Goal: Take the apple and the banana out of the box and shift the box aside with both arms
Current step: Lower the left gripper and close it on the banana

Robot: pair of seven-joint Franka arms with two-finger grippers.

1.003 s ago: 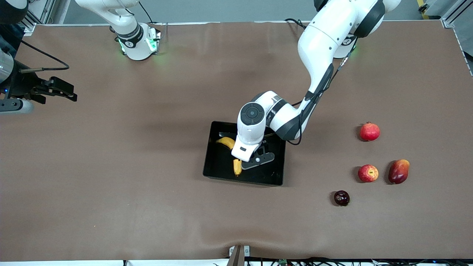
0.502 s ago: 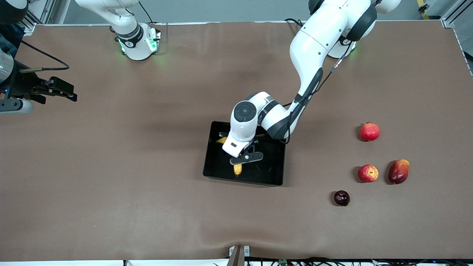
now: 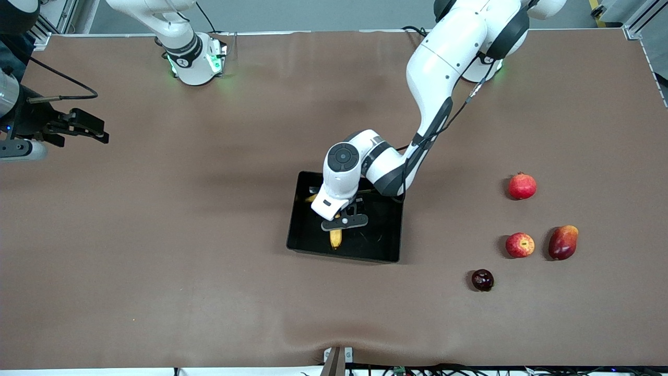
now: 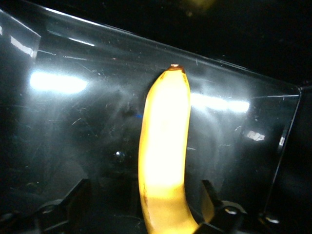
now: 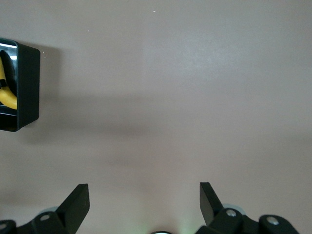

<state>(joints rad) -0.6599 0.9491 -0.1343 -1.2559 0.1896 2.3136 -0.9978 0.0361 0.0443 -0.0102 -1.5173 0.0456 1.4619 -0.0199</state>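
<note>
Left gripper (image 3: 343, 223) (fingers spread) over banana (image 3: 335, 238) — in box (image 3: 386, 245).

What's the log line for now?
left tool: open, in box around banana | right tool: open, waiting | apple: on table

One long curved yellow banana (image 3: 335, 237) lies in one shallow glossy black plastic tray (image 3: 389, 249). Four loose fruits: one crowned red pomegranate (image 3: 522, 186), one red-and-yellow apple (image 3: 520, 245), one red-orange mango (image 3: 563, 242), one dark purple plum (image 3: 482, 280).

A robotics lab: two bench-mounted white arms (image 3: 443, 68) on a brown-covered table (image 3: 209, 261), cables along its edge.
</note>
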